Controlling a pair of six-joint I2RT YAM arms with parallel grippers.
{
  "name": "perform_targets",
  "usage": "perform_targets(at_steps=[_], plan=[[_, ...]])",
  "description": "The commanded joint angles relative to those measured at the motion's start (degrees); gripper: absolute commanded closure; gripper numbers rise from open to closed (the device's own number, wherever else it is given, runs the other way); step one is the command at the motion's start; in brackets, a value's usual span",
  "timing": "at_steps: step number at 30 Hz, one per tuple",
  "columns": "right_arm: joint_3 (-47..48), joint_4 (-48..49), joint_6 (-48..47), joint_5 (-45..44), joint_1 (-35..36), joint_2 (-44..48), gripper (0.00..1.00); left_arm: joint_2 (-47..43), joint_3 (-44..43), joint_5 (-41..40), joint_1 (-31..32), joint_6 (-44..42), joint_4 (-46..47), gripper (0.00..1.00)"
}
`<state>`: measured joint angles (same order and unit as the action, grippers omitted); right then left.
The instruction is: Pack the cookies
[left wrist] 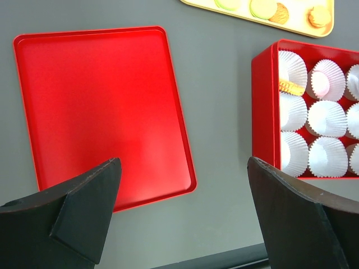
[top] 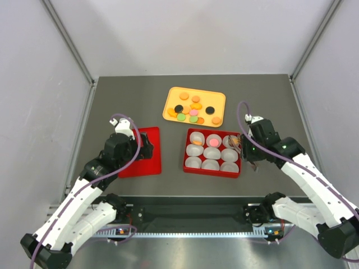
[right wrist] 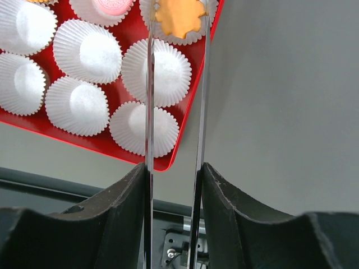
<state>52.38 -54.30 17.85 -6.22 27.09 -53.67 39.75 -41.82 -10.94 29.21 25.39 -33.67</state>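
Observation:
The cookies (top: 193,109), orange, green, pink and black discs, lie on a yellow tray (top: 174,95) at the back. A red box (top: 212,172) holds white paper cups (right wrist: 94,54). One cup holds a pink cookie (left wrist: 320,83), and another an orange cookie (left wrist: 290,87). My right gripper (right wrist: 175,168) is holding metal tongs (right wrist: 149,101). An orange cookie (right wrist: 179,17) sits between the tong tips over the box's far right cup. My left gripper (left wrist: 184,162) is open and empty above the near edge of a flat red lid (left wrist: 95,101).
The lid (top: 151,162) lies left of the box, with bare grey table between them. A black rail runs along the table's near edge (top: 190,210). Grey walls close in both sides and the back.

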Motion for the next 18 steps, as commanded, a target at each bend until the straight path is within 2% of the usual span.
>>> perform_targets(at_steps=[1, 6, 13, 18], plan=[[1.15, 2.89, 0.96, -1.34, -0.37, -1.0, 0.59, -0.28, -0.1, 0.48, 0.41, -0.16, 1.24, 0.01], [0.62, 4.38, 1.05, -1.78, -0.46, -1.79, 0.57, -0.37, -0.1, 0.3, 0.58, -0.16, 1.24, 0.01], [-0.17, 5.52, 1.14, -1.08, -0.46, -1.97, 0.49, -0.37, -0.1, 0.13, 0.85, -0.16, 1.06, 0.01], [0.61, 5.09, 0.79, 0.59, -0.29, -0.91, 0.49, -0.28, -0.1, 0.04, 0.93, -0.07, 1.15, 0.01]])
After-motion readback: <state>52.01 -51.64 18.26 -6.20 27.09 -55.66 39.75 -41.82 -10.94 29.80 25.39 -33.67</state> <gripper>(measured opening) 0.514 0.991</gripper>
